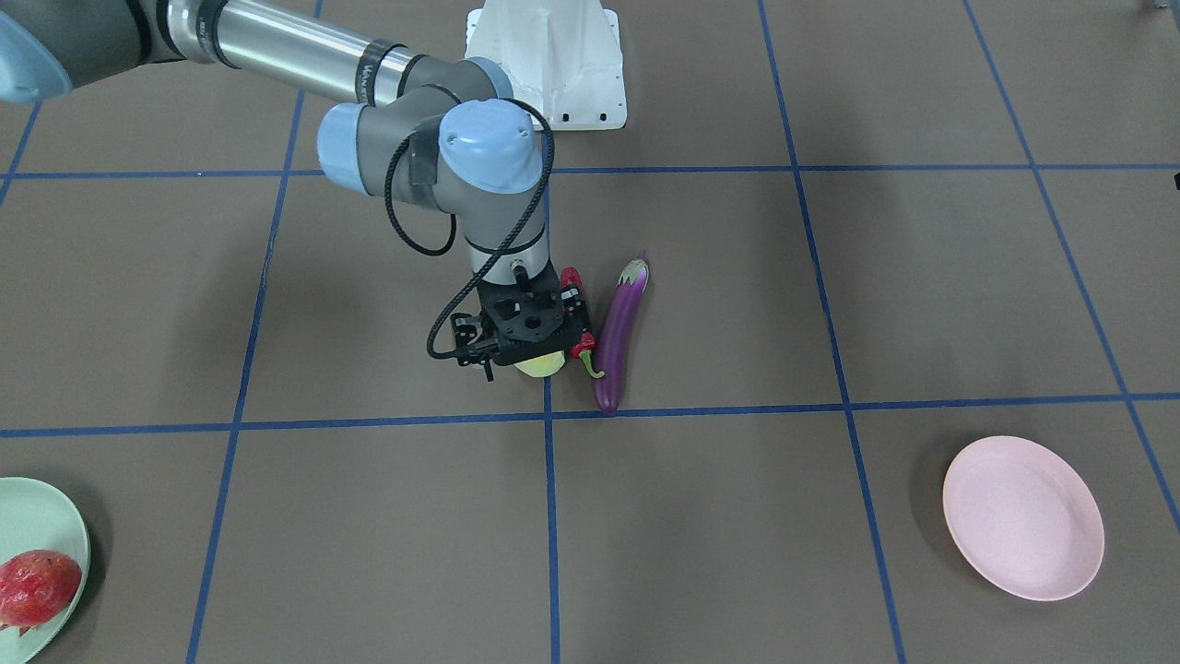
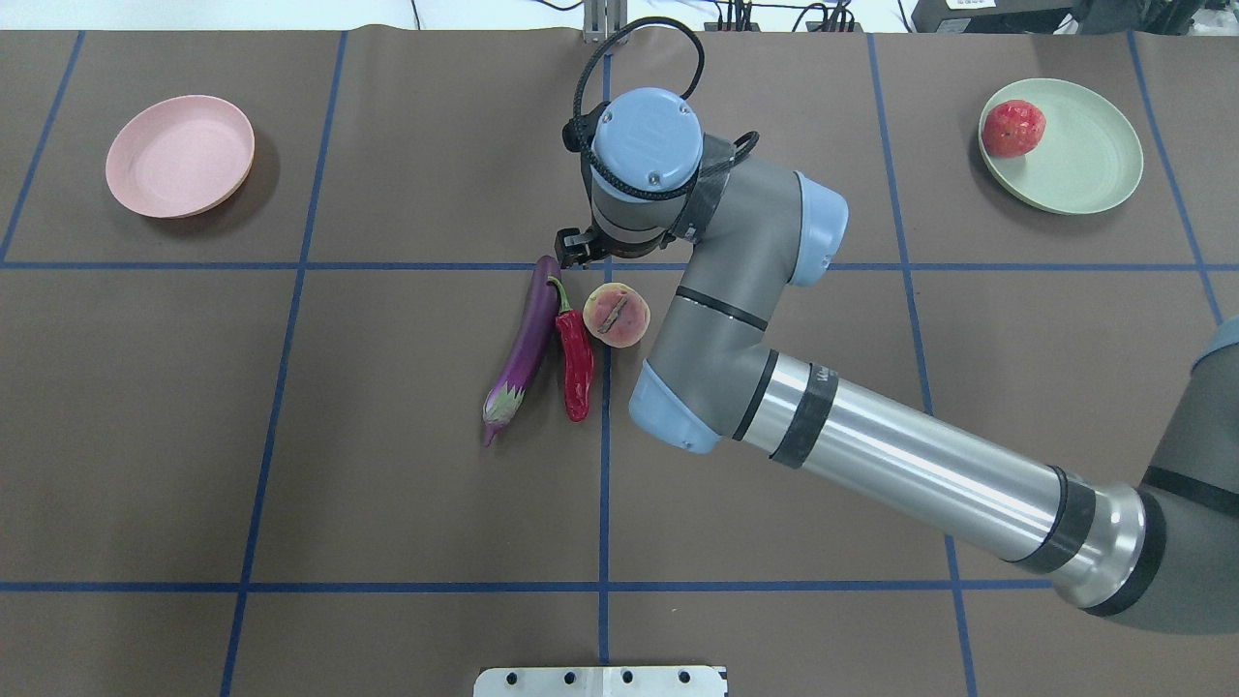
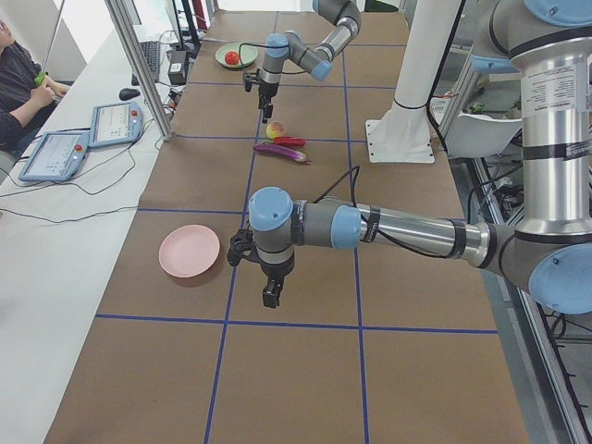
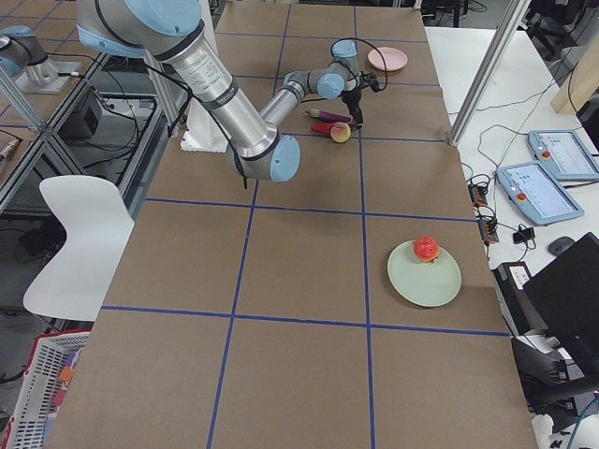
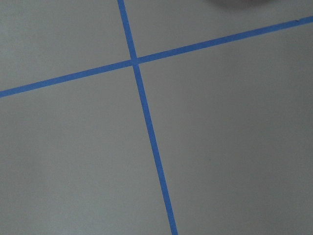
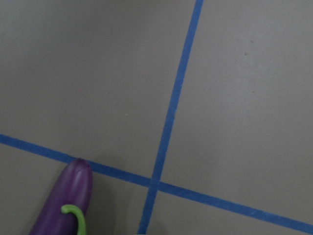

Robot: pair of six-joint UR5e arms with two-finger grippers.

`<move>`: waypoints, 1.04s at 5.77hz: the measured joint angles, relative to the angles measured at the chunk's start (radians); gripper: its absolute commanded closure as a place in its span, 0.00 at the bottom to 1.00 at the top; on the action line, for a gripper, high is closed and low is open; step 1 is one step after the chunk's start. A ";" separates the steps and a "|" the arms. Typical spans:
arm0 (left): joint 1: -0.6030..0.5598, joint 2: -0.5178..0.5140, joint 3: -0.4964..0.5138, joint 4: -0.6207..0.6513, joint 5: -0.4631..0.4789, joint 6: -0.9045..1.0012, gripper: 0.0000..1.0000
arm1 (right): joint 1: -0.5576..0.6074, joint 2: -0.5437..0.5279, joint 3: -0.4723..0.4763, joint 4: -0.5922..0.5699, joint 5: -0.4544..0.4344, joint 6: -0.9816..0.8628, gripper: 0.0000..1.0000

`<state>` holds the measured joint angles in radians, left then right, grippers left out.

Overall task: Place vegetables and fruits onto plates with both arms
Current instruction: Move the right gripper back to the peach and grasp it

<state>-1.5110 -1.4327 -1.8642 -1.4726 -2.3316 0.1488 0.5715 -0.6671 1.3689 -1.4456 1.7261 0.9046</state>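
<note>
The purple eggplant (image 2: 528, 344), the red chili (image 2: 577, 363) and the peach (image 2: 617, 315) lie side by side at the table's middle. My right gripper (image 1: 521, 346) hangs above them, over the far end of the cluster; I cannot tell the state of its fingers. The right wrist view shows only the eggplant's tip (image 6: 66, 200), the chili's green stem and tape lines. The pomegranate (image 2: 1012, 128) lies on the mint green plate (image 2: 1084, 165). The pink plate (image 2: 179, 155) holds nothing. My left gripper (image 3: 271, 294) points down beside the pink plate; it is open.
Blue tape lines divide the brown table into squares. The white base block (image 1: 548, 65) stands at the robot's edge of the table. My right arm's long silver link (image 2: 910, 465) stretches over the table's right half. An operator and tablets (image 3: 55, 153) are beside the table.
</note>
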 measured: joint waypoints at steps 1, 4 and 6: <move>0.000 0.000 -0.001 0.000 0.000 0.000 0.00 | -0.033 0.000 -0.001 -0.029 -0.038 0.008 0.01; 0.000 -0.001 -0.002 0.000 0.000 0.001 0.00 | -0.089 -0.016 -0.004 -0.070 -0.097 0.001 0.03; 0.000 -0.002 -0.004 -0.001 0.000 0.000 0.00 | -0.100 -0.015 -0.006 -0.069 -0.102 0.004 1.00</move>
<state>-1.5110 -1.4343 -1.8679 -1.4741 -2.3317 0.1491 0.4715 -0.6820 1.3633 -1.5146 1.6244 0.9086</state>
